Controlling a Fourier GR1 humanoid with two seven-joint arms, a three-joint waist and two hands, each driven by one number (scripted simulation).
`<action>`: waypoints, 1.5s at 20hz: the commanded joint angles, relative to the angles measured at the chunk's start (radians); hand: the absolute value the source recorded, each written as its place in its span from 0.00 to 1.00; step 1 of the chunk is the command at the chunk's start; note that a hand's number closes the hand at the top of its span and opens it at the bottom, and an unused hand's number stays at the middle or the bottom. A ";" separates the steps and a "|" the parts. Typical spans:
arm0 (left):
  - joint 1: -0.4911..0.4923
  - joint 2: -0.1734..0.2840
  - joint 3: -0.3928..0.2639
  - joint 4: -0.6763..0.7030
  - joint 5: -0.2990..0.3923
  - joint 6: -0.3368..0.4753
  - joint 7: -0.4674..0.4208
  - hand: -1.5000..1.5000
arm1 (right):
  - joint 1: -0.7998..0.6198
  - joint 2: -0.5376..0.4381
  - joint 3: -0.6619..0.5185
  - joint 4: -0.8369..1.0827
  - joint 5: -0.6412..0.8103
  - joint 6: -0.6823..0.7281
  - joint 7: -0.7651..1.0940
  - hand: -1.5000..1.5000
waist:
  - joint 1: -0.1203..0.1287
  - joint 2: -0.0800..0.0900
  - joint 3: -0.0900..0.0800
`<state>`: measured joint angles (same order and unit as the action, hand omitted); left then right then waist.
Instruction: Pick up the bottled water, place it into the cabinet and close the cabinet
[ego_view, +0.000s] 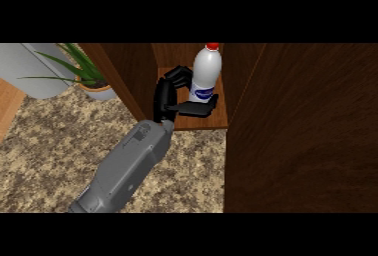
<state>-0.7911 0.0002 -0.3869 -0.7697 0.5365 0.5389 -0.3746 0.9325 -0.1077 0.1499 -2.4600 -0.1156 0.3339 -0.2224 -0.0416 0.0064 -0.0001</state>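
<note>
- Where the cabinet (193, 122) stands open, the bottled water (206, 75) is upright on its shelf, red cap near the top of the opening.
- One hand (171, 95), on the grey forearm rising from the lower left, has its fingers (198, 109) curled round the bottle's lower half.
- Cabinet's dark door (303, 130) stands just right of the bottle, leaving little room there.
- Left of the cabinet wall, a potted plant (92, 80) sits on the speckled counter (52, 150).

Boxy grey forearm (129, 167), black jointed robot hand (171, 95), slim black wrist
</note>
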 joint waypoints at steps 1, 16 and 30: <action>-0.127 0.000 0.037 0.120 0.040 0.037 0.023 1.00 | 0.033 -0.008 -0.034 -0.063 -0.093 0.022 0.003 0.00 | -0.009 0.000 0.000; -0.257 0.007 0.147 0.539 -0.014 0.103 -0.113 1.00 | -0.005 0.005 -0.047 -0.055 -0.109 0.047 0.005 0.00 | -0.040 0.021 -0.002; -0.384 0.060 0.122 0.692 -0.096 0.180 -0.153 0.00 | -0.016 -0.006 -0.052 -0.008 -0.098 0.098 -0.021 0.00 | -0.066 0.032 -0.002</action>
<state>-1.1536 0.0504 -0.2634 -0.1081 0.4532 0.7048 -0.5190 0.9016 -0.1176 0.0799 -2.4202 -0.1659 0.4269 -0.2653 -0.1036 0.0355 -0.0011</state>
